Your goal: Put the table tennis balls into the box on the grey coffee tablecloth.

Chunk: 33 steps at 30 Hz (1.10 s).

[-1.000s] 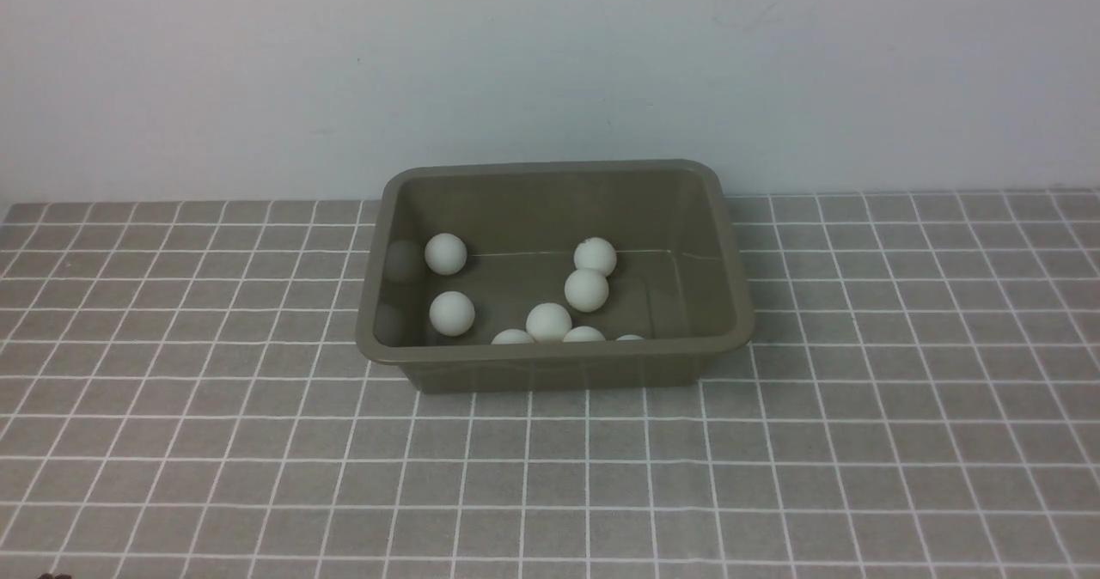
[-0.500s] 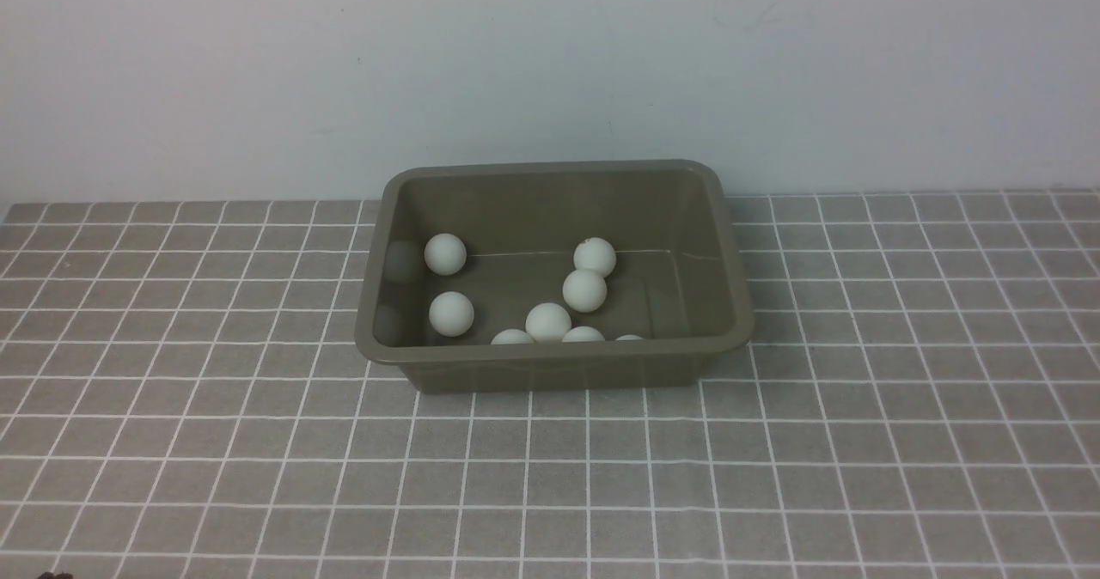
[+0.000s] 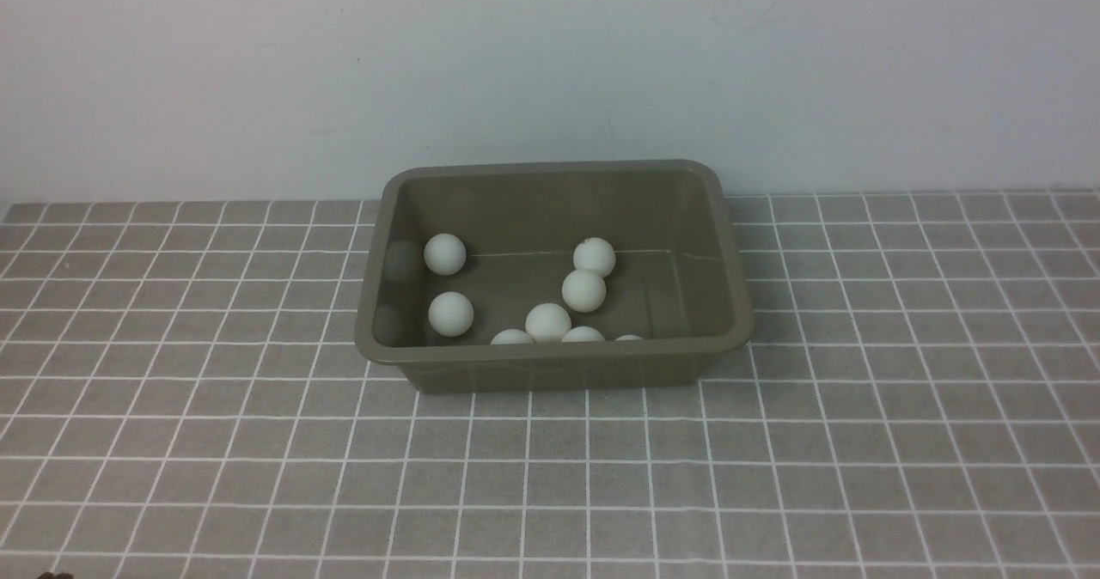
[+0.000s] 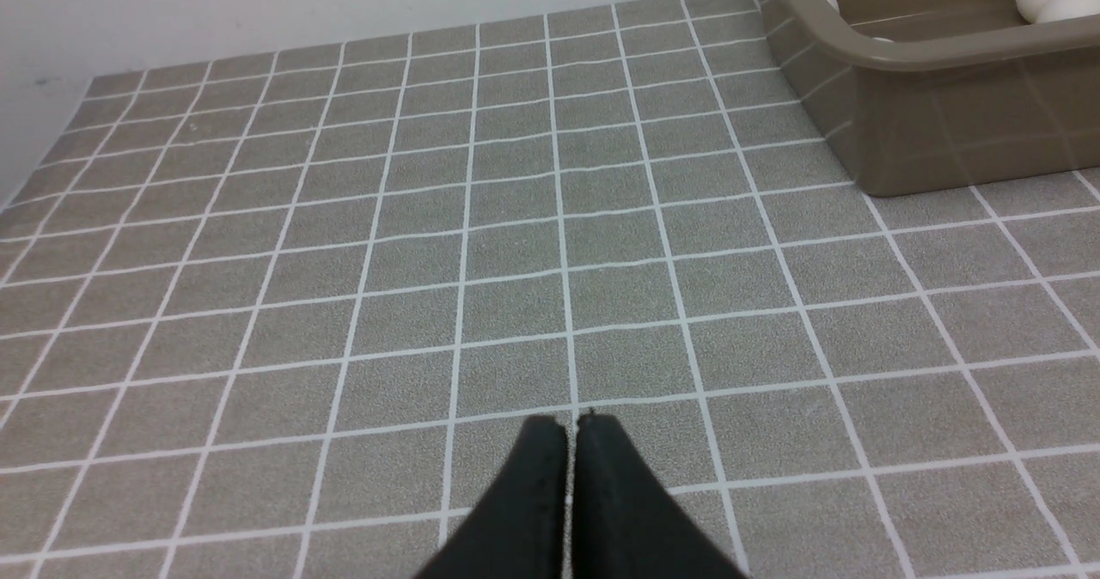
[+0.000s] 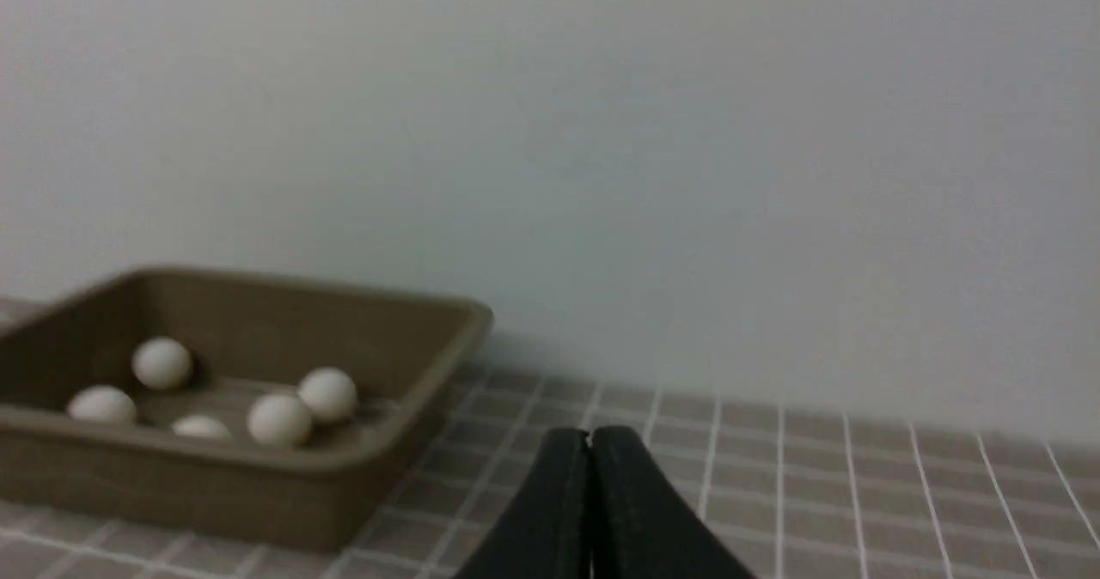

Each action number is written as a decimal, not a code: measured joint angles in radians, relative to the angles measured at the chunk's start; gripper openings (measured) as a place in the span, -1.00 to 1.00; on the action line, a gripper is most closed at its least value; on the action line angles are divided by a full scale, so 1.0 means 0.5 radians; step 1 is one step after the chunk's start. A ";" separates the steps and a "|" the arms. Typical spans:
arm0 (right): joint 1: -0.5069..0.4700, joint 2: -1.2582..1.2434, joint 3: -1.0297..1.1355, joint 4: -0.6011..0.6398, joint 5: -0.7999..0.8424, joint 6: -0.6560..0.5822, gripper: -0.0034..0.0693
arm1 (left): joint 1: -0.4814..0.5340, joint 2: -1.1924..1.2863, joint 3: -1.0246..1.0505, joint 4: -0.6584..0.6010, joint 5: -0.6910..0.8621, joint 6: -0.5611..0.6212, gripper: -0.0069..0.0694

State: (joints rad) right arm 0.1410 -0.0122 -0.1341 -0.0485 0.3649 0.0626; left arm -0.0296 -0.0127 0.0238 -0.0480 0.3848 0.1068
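Observation:
The olive-brown box point(image 3: 554, 357) stands on the grey coffee tablecloth point(image 3: 258, 459) near the back wall. Several white table tennis balls point(image 3: 547, 321) lie inside it, three half hidden behind its near wall. No ball shows on the cloth. My left gripper point(image 4: 571, 423) is shut and empty over bare cloth, with the box point(image 4: 945, 98) off to one side and far from it. My right gripper point(image 5: 589, 433) is shut and empty above the cloth, apart from the box point(image 5: 258, 484) and its balls point(image 5: 279, 418). Neither gripper shows in the front view.
A plain pale wall point(image 3: 550, 72) rises right behind the box and the cloth's back edge. A small dark bit point(image 3: 53, 575) shows at the bottom left corner of the front view.
One ball in the middle of the box has crept slightly to the left. My right gripper has moved lower.

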 joint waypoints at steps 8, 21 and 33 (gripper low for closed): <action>-0.260 0.000 0.306 -0.004 0.052 0.004 -0.93 | 0.002 0.000 0.000 -0.004 -0.002 0.000 -0.83; -0.262 0.000 0.306 -0.004 0.051 0.006 -0.93 | 0.002 0.000 0.000 -0.004 -0.002 0.000 -0.83; -0.262 0.000 0.306 -0.004 0.051 0.006 -0.93 | 0.002 0.000 0.002 -0.004 -0.002 0.000 -0.83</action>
State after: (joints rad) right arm 0.0097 -0.0122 0.0187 -0.0505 0.3906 0.0654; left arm -0.0288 -0.0127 0.0245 -0.0501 0.3840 0.1068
